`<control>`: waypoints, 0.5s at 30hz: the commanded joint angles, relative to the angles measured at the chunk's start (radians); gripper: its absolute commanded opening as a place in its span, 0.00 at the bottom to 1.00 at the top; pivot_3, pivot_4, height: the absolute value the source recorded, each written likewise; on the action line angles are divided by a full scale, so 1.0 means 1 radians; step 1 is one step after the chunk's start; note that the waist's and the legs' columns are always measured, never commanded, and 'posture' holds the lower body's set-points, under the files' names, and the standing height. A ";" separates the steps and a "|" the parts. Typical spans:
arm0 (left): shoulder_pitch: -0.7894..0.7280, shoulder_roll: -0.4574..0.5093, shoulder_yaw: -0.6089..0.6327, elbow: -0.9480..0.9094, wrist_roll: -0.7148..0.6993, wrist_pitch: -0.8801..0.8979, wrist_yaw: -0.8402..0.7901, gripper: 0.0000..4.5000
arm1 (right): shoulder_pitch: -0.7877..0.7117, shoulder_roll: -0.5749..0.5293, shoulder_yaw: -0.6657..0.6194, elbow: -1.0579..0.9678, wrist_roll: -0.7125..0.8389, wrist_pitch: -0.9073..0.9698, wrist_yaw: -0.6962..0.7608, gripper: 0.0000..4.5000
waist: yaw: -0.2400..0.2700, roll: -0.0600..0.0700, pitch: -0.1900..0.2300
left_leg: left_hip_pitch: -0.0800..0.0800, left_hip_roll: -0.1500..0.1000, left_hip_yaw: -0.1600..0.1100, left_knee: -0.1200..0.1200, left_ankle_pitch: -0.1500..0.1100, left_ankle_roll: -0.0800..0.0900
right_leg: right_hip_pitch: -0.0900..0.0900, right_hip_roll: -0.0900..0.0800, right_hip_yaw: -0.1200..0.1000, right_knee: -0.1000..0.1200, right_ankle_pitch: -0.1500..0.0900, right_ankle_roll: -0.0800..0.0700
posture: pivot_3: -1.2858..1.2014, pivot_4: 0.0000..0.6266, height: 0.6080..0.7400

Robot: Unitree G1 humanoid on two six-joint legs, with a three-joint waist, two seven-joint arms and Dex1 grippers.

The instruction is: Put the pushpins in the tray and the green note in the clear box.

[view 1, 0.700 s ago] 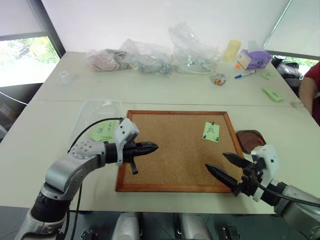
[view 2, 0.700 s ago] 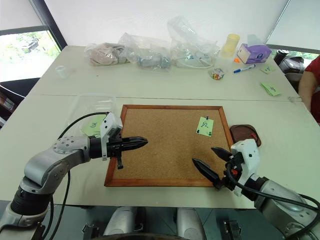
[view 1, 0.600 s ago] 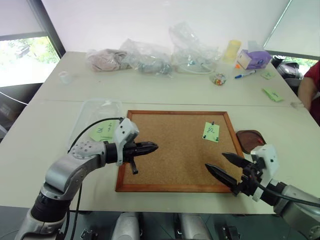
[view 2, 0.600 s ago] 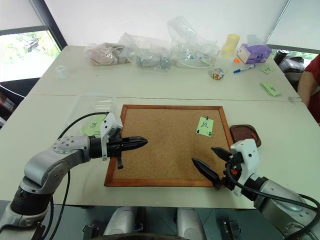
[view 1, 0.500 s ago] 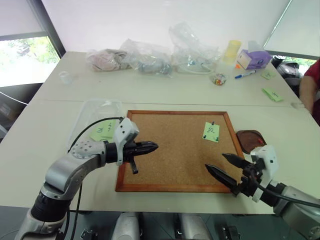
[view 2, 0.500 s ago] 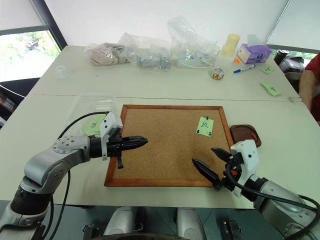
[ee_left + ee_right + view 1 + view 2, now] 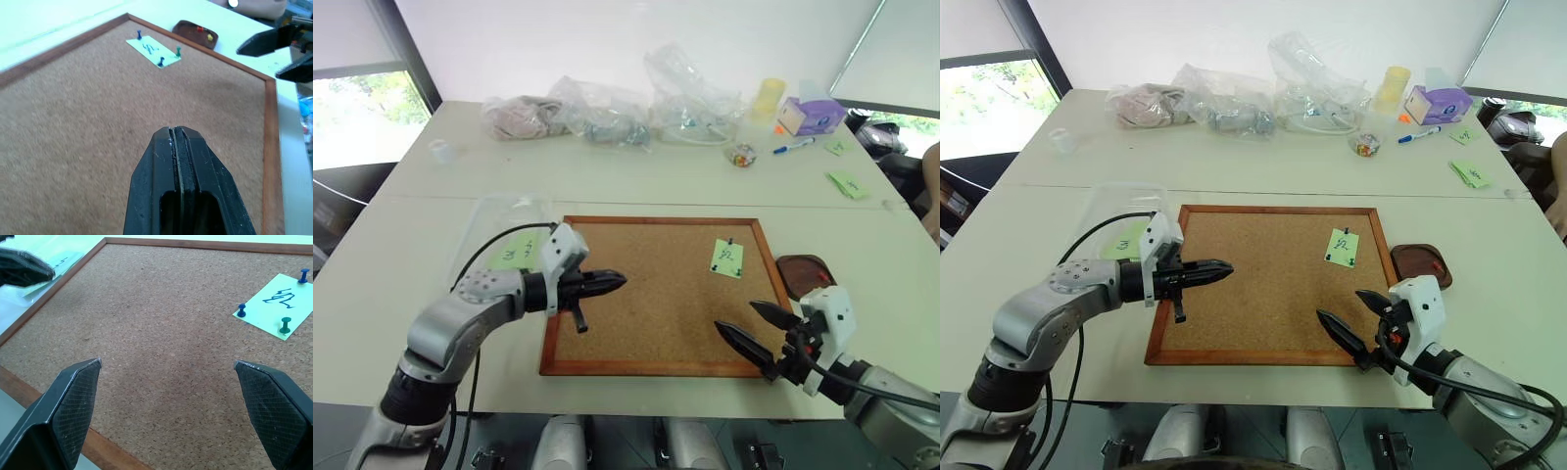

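Observation:
The green note [image 7: 726, 258] lies on the right part of the corkboard [image 7: 646, 369], held by three pushpins: two blue [image 7: 241, 310] and one green [image 7: 285, 325]. Just off the board's right edge sits the dark tray [image 7: 802, 274], with a red pin [image 7: 199, 29] and a yellow pin in it. Left of the board stands the clear box [image 7: 484, 211], holding other green notes. My left gripper [image 7: 612, 283] hovers shut and empty over the board's left part. My right gripper [image 7: 734, 315] is open wide above the board's near right corner, short of the note.
Clear plastic bags [image 7: 607, 113], a yellow cup [image 7: 767, 98], a purple tissue box [image 7: 811, 115] and a pen line the table's far side. Loose green notes [image 7: 848, 183] lie at the far right. A person's arm [image 7: 932, 206] shows at the right edge.
My left gripper has eased a little farther over the board, still shut. The right gripper has stayed put. The person at the right edge has drawn back.

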 commanded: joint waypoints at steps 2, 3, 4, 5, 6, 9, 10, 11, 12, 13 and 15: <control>-0.099 -0.008 -0.003 0.035 0.012 -0.009 0.000 0.00 | -0.042 -0.001 -0.031 -0.008 0.037 -0.010 -0.017 1.00 | 0.000 0.000 0.000 | 0.000 0.000 0.000 0.000 0.000 0.000 | 0.000 0.000 0.000 0.000 0.000 0.000 | 0.52 0.24 0.98; -0.129 -0.016 -0.026 0.052 0.026 -0.019 -0.008 0.00 | -0.063 -0.001 -0.038 0.003 0.044 -0.011 -0.025 1.00 | 0.000 0.000 0.000 | 0.000 0.000 0.000 0.000 0.000 0.000 | 0.000 0.000 0.000 0.000 0.000 0.000 | 0.52 0.24 0.98; -0.152 -0.021 -0.058 0.074 0.049 -0.033 -0.019 0.00 | -0.087 -0.004 -0.038 0.017 0.041 -0.011 -0.034 1.00 | 0.000 0.000 0.000 | 0.000 0.000 0.000 0.000 0.000 0.000 | 0.000 0.000 0.000 0.000 0.000 0.000 | 0.52 0.24 0.98; -0.166 -0.024 -0.089 0.094 0.075 -0.048 -0.027 0.00 | -0.109 -0.005 -0.037 0.029 0.037 -0.011 -0.042 1.00 | 0.001 0.000 0.000 | 0.000 -0.001 0.000 0.000 0.000 0.000 | 0.000 0.000 0.000 0.000 0.000 0.000 | 0.52 0.24 0.98; -0.175 -0.019 -0.134 0.127 0.119 -0.071 -0.035 0.00 | -0.142 -0.003 -0.028 0.048 0.030 -0.011 -0.051 1.00 | 0.001 0.000 0.000 | 0.000 -0.001 0.000 0.000 0.000 0.000 | 0.000 0.000 0.000 0.000 0.000 0.000 | 0.52 0.24 0.98; -0.185 -0.001 -0.238 0.204 0.225 -0.151 -0.074 0.00 | -0.253 -0.002 0.024 0.122 -0.027 -0.013 -0.070 1.00 | -0.005 0.000 0.000 | 0.000 -0.002 0.000 0.000 0.000 0.000 | 0.000 0.000 0.000 0.000 0.000 0.000 | 0.52 0.24 0.98; -0.189 -0.005 -0.251 0.222 0.239 -0.164 -0.081 0.00 | -0.288 -0.002 0.044 0.149 -0.045 -0.011 -0.070 1.00 | -0.005 0.000 0.000 | 0.000 -0.002 0.000 0.000 0.000 0.000 | 0.000 0.001 0.001 0.000 0.000 0.000 | 0.52 0.24 0.98; -0.193 -0.013 -0.257 0.237 0.242 -0.169 -0.087 0.00 | -0.329 -0.007 0.070 0.186 -0.081 -0.009 -0.076 1.00 | -0.005 0.000 0.000 | 0.000 -0.002 0.000 0.000 0.000 0.000 | 0.000 0.001 0.001 0.000 0.000 0.000 | 0.52 0.24 0.98; -0.198 -0.020 -0.258 0.249 0.245 -0.171 -0.091 0.00 | -0.357 -0.010 0.086 0.212 -0.105 -0.007 -0.079 1.00 | -0.005 0.000 0.000 | 0.000 -0.002 0.000 0.000 0.000 0.000 | -0.001 0.001 0.001 0.000 0.000 0.000 | 0.52 0.24 0.98; -0.203 -0.026 -0.260 0.259 0.248 -0.173 -0.098 0.00 | -0.386 -0.012 0.101 0.242 -0.132 -0.007 -0.081 1.00 | -0.003 0.000 0.000 | 0.000 -0.002 0.000 0.000 0.000 0.000 | -0.001 0.001 0.001 0.000 0.000 0.000 | 0.52 0.24 0.98; -0.207 -0.028 -0.281 0.275 0.273 -0.182 -0.111 0.00 | -0.495 -0.008 0.154 0.360 -0.220 -0.016 -0.099 1.00 | -0.002 0.000 0.000 | -0.001 -0.002 0.000 0.000 0.000 0.000 | -0.001 0.000 0.001 0.000 0.000 0.000 | 0.52 0.24 0.98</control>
